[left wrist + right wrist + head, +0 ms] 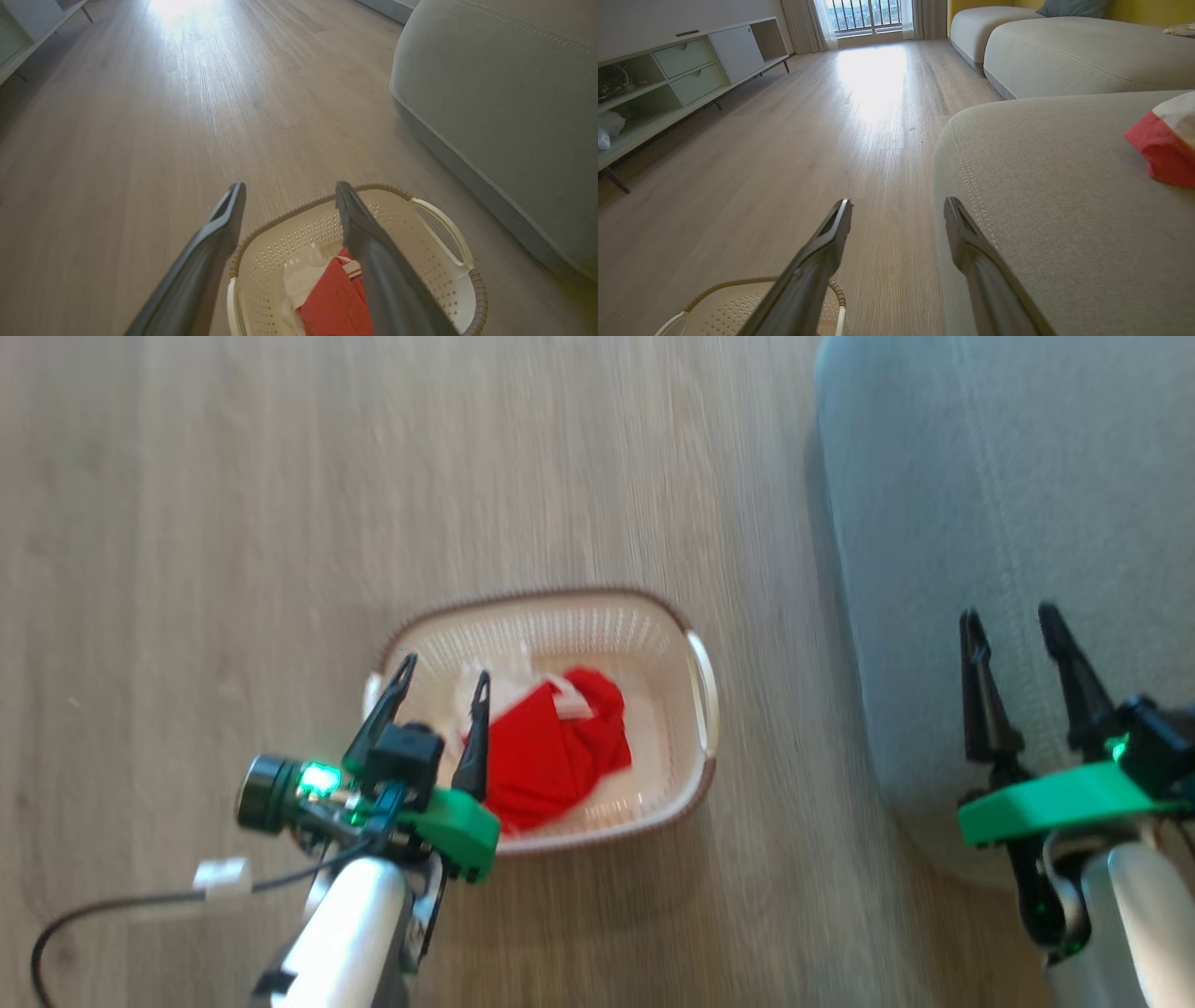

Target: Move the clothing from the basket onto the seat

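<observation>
A: Nearest first, in the head view: the left gripper (447,667) sits at seven o'clock, its fingers spread wide with nothing between them, poised over the left side of the basket (597,616)

B: And the right gripper (1010,613)?

A: It's at four o'clock, just as wide and empty, over the near edge of the seat (980,476) and well apart from the basket

B: Where's the clothing (560,747)?

A: A crumpled red garment with white bands lies in the basket at picture centre, at four o'clock from the left fingertips. In the right wrist view a red-and-white piece (1160,149) rests on the seat at three o'clock, so I judge the job about half done

B: What could go wrong from here?

A: The heap is loose. A shallow pinch might catch only a white band, and the rest could slide free on the lift. Too deep, and a finger could snag the perforated wall and drag the light basket across the floor (187,523)

B: And the carry?

A: The seat stands at two o'clock, higher than the rim. A dangling hem could hook the handle (709,695) and tip the basket, or the cloth could drop short of the rounded cushion corner. The head picture is blurred, so alignment is hard to trust

B: Farthest?

A: In the right wrist view, a low sideboard (691,60) at ten o'clock and a bright window (864,16) at twelve
</observation>
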